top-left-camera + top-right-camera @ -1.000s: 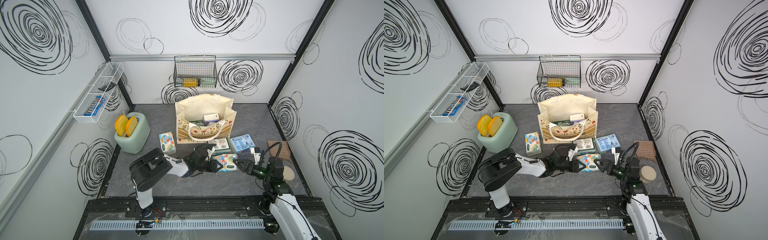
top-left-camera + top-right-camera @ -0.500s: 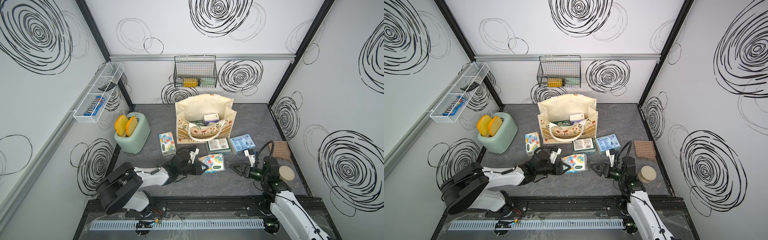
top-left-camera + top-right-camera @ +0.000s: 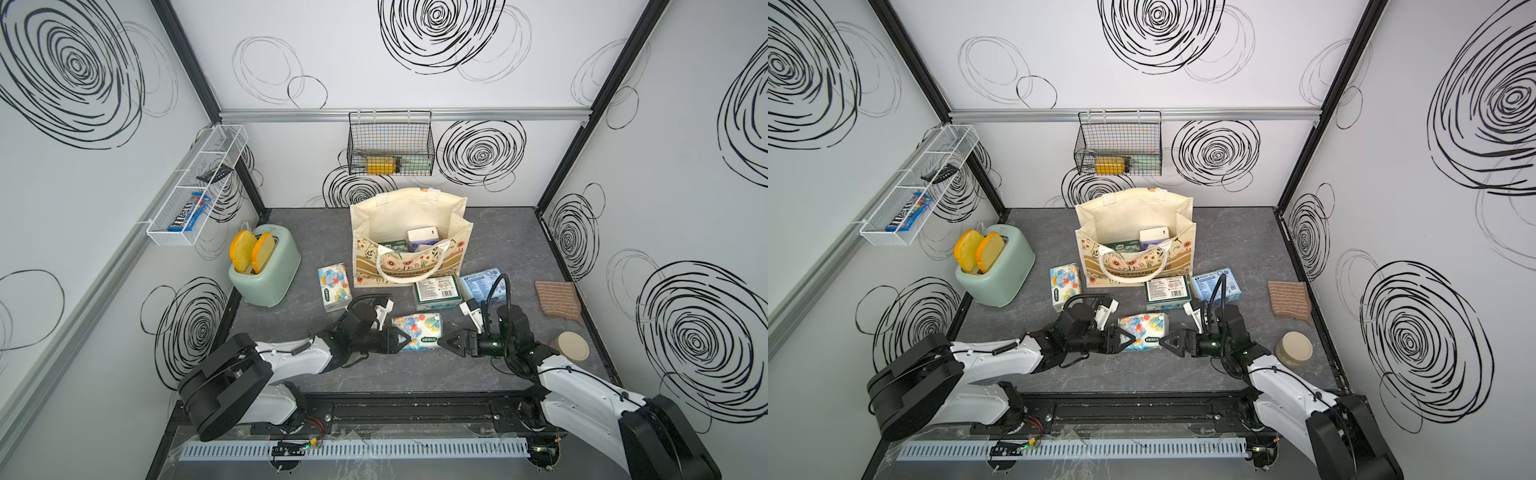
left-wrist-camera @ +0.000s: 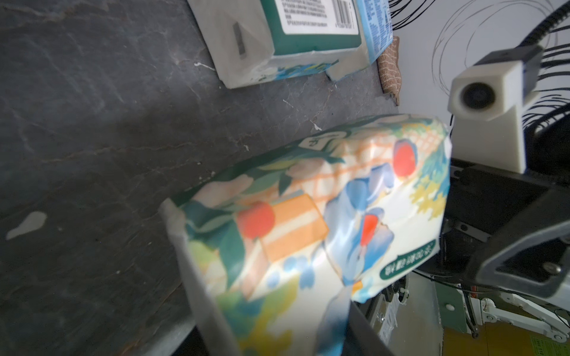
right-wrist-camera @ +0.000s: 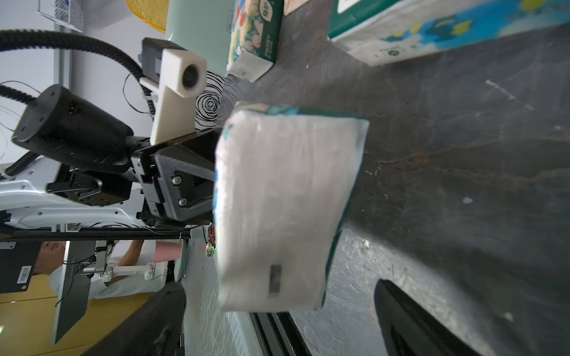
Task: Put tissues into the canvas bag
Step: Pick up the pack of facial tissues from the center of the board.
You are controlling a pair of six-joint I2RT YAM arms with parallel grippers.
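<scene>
My left gripper (image 3: 397, 337) is shut on one end of a white elephant-print tissue pack (image 3: 417, 330), which hangs low over the table near its front. Seen from the left wrist, the pack (image 4: 308, 222) fills the space between the fingers. My right gripper (image 3: 442, 341) stands open at the pack's other end; in the right wrist view the white end (image 5: 283, 200) lies just ahead of the spread fingers (image 5: 148, 320), apart from them. The canvas bag (image 3: 399, 216) stands upright behind, holding a purple pack (image 3: 423, 239) and a green one (image 3: 392, 246). Three more packs lie in front of it: elephant-print (image 3: 333, 286), green-white (image 3: 437, 291), light blue (image 3: 482, 282).
A mint toaster (image 3: 266, 266) with two slices stands at the left. A brown striped cloth (image 3: 557, 299) and a round tan lid (image 3: 571, 347) lie at the right. A black wire basket (image 3: 390, 145) hangs on the back wall and a white rack (image 3: 195, 187) on the left wall.
The left gripper has carried the elephant-print pack leftwards and towards the front. The right gripper has spread a little wider and followed it to the left.
</scene>
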